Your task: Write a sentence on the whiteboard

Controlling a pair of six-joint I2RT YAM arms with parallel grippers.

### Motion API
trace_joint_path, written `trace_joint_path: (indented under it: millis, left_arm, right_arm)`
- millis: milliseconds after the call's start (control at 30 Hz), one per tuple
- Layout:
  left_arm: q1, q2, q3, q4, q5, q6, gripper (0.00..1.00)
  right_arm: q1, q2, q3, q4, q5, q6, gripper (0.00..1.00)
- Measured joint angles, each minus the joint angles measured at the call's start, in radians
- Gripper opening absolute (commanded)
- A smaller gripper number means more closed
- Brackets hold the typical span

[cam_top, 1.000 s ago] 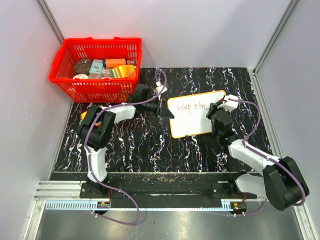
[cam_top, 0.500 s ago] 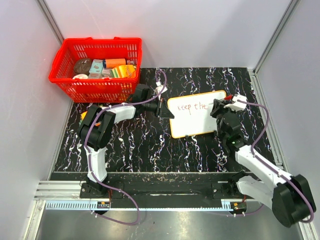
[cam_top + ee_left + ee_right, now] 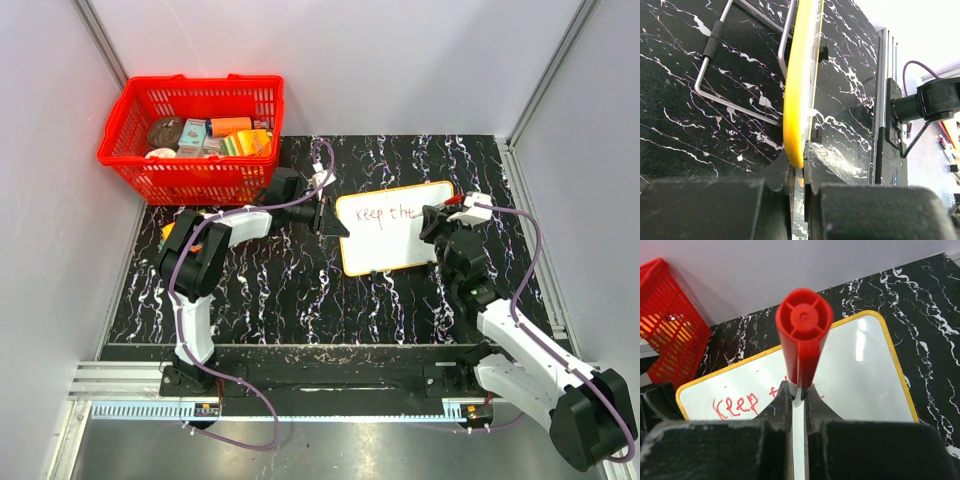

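Note:
The whiteboard (image 3: 395, 240), white with an orange-yellow rim, stands tilted on the black marbled table. The sentence (image 3: 385, 214) reads "keep the" in thin red marker on its upper left. My left gripper (image 3: 335, 222) is shut on the board's left rim (image 3: 801, 100), seen edge-on between the fingertips (image 3: 827, 160). At the board's right edge my right gripper (image 3: 447, 215) is shut on a red marker (image 3: 804, 335) with a white lower body. The marker's blunt end points toward the wrist camera and its tip is hidden. The written "keep" (image 3: 737, 406) shows left of the fingers.
A red basket (image 3: 190, 140) holding several packets stands at the back left of the table. A bent wire stand (image 3: 715, 65) lies behind the board. Grey walls close in the table at the left, back and right. An aluminium rail (image 3: 330, 375) runs along the near edge.
My right gripper with the marker has shifted right, from over the board's right part to its right edge, and the arm has drawn back. The left gripper is unchanged.

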Motion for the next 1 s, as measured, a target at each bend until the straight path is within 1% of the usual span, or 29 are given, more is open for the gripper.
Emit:
trace_joint_path:
  millis: [100, 333, 533, 700, 1000]
  left_arm:
    - [-0.001, 0.000, 0.000, 0.000, 0.000, 0.001, 0.00]
    - [-0.002, 0.000, 0.000, 0.000, -0.001, 0.002, 0.00]
    - [-0.002, 0.000, 0.000, 0.000, -0.001, 0.003, 0.00]
    - [-0.003, 0.000, 0.000, 0.001, -0.002, 0.003, 0.00]
    - [-0.003, 0.000, 0.000, 0.001, -0.002, 0.003, 0.00]
  right_arm:
    - [0.023, -0.012, 0.000, -0.017, 0.002, -0.007, 0.00]
    - [0.134, -0.032, 0.000, -0.035, 0.036, -0.063, 0.00]
    - [0.141, -0.041, 0.000, -0.035, 0.042, -0.095, 0.00]
    - [0.148, -0.063, 0.000, -0.033, 0.010, -0.126, 0.00]
    - [0.209, -0.042, -0.013, -0.011, 0.008, -0.161, 0.00]
